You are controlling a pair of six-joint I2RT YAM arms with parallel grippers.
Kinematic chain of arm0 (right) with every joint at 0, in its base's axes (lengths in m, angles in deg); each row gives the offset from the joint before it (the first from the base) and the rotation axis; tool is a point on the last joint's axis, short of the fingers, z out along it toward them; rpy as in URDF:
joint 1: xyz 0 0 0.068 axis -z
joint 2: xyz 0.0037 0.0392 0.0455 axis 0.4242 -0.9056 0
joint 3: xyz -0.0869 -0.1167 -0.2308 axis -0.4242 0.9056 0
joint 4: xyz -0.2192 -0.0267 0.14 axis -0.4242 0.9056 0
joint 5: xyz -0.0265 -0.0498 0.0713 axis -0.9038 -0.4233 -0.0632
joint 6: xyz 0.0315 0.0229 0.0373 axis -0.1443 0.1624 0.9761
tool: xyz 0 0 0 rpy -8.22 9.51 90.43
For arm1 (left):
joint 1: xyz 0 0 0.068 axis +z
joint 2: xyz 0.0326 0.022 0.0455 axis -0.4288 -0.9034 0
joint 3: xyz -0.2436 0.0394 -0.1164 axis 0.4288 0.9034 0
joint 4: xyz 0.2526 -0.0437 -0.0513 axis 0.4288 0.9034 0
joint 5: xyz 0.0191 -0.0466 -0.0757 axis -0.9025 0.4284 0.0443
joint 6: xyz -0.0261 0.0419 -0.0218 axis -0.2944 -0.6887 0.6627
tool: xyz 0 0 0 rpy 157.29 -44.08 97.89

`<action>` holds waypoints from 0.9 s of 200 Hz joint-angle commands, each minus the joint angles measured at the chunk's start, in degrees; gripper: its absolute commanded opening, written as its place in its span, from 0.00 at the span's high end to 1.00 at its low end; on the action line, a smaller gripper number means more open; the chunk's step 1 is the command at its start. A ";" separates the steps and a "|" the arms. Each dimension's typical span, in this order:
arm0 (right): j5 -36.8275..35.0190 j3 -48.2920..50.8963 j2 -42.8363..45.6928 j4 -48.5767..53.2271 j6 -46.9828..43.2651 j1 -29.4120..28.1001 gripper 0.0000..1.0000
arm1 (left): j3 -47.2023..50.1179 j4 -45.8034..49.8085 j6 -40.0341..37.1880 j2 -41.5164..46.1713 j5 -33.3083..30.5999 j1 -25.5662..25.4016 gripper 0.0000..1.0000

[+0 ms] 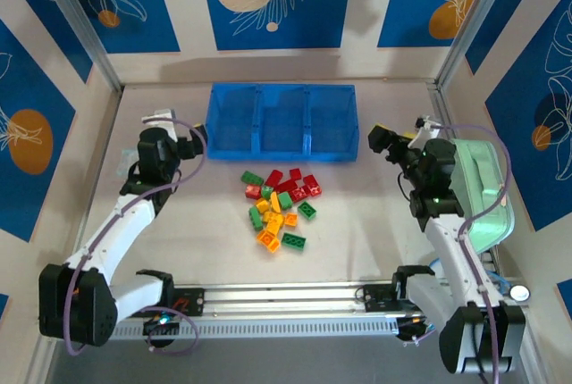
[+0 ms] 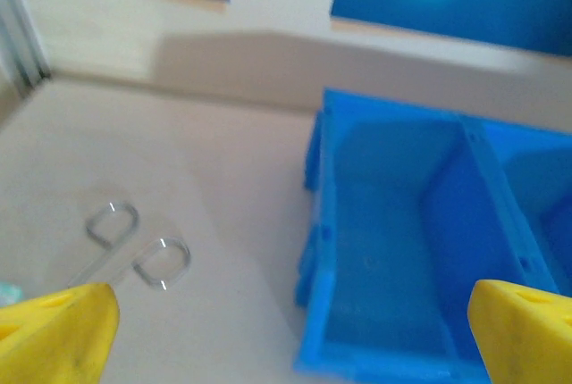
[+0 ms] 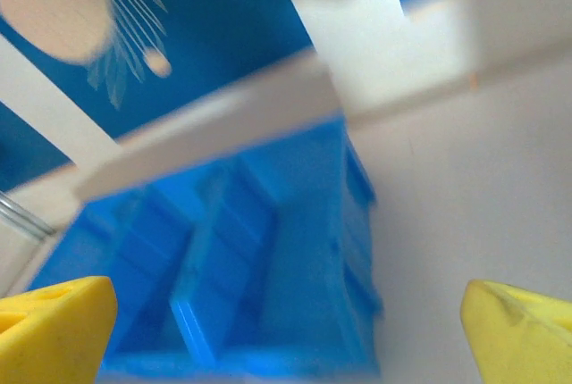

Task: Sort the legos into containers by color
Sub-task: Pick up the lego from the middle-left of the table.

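Red, green and yellow-orange legos (image 1: 277, 210) lie in one loose heap on the pale surface (image 1: 375, 250) in your top view. The heap sits midway between the two arms, just on the near side of the translucent blue tray (image 1: 281, 89) and apart from its wall. Red bricks gather on the tray side, yellow-orange ones toward the arm bases, and green ones are scattered round the edge. Studs show on several. The tray's three compartments (image 1: 281, 125) stand side by side.

You have the left tool (image 1: 195, 141) off the tray's left end and the right tool (image 1: 382, 141) off its right end, both spread wide and holding nothing. A mint-green case (image 1: 487, 192) lies beside the right arm.

From your left wrist, the left tool's yellow fingers (image 2: 63, 330) sit at the lower corners, far apart, with the tray's end compartment between them, its walls low and its floor smooth. Metal scissors (image 2: 134, 246) lie on the surface to its left, apart from it.

From your right wrist, the picture is blurred. The right tool's yellow fingertips (image 3: 54, 326) stand wide apart at the lower corners, and the blue tray shows between them with its dividers visible.
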 commanded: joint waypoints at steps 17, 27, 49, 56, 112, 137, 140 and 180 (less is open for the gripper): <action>-4.28 -4.32 -1.98 21.50 2.85 -7.65 0.01 | -2.32 17.85 4.85 0.97 2.53 -6.84 0.00; -4.73 -4.69 -1.96 23.45 2.90 -9.56 0.00 | -2.43 19.56 5.20 0.82 1.41 -9.61 0.00; -6.63 -5.01 -2.63 26.43 3.13 -13.97 0.03 | -1.70 20.31 6.76 -1.16 1.06 -15.02 0.01; -7.41 -4.97 -3.11 27.08 3.20 -15.46 0.04 | -1.57 20.20 7.41 -2.45 1.39 -16.39 0.03; -14.23 -8.19 -7.36 34.52 4.43 -25.32 0.10 | -2.94 19.18 11.67 -11.94 2.78 -24.34 0.06; -14.39 -9.08 -8.00 35.98 4.63 -27.33 0.12 | -4.89 20.24 11.90 -15.73 2.42 -27.66 0.07; -14.46 -9.23 -8.14 36.18 4.78 -27.49 0.13 | -5.16 20.49 11.90 -16.18 2.41 -28.08 0.07; -14.70 -8.69 -7.85 36.31 7.21 -30.49 0.15 | -7.68 23.55 13.29 -20.42 1.83 -31.65 0.10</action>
